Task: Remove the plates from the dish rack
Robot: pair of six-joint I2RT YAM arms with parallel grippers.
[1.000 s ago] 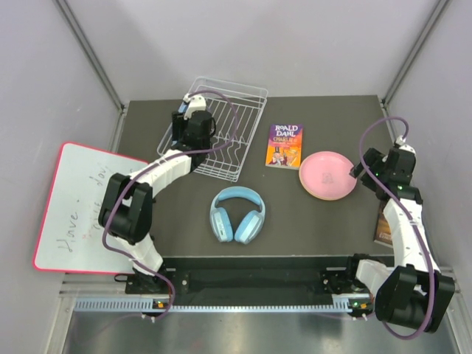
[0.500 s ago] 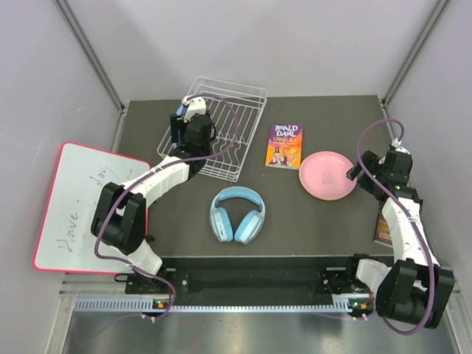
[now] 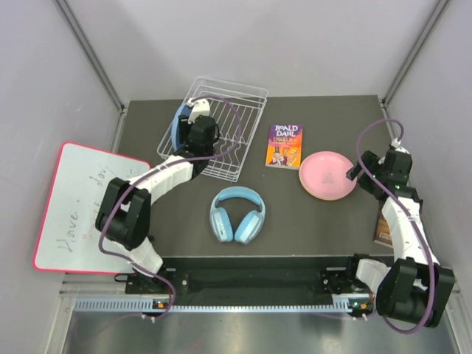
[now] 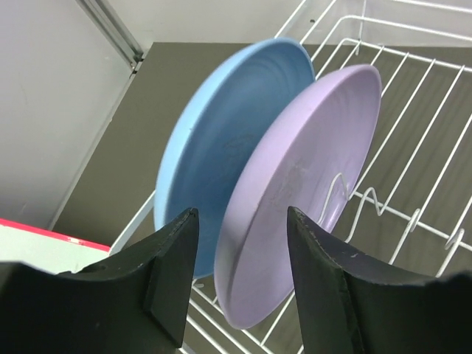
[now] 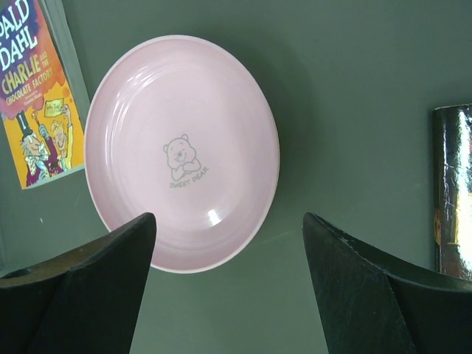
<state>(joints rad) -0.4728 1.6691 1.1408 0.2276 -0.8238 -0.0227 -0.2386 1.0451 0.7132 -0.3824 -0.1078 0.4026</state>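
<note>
- The left claw is partly open. The near edge of the purple plate sits between its two fingers, so I think it is about to pinch it.
- The blue plate stands just past the claw's left finger. Both plates lean on edge because the wires of the rack hold them up.
- The right claw is wide open and holds nothing. The pink plate lies flat right under it, already out of the rack.

light-blue plate | lilac plate | pink plate (grey bear print) | white rack | light-blue headphones
</note>
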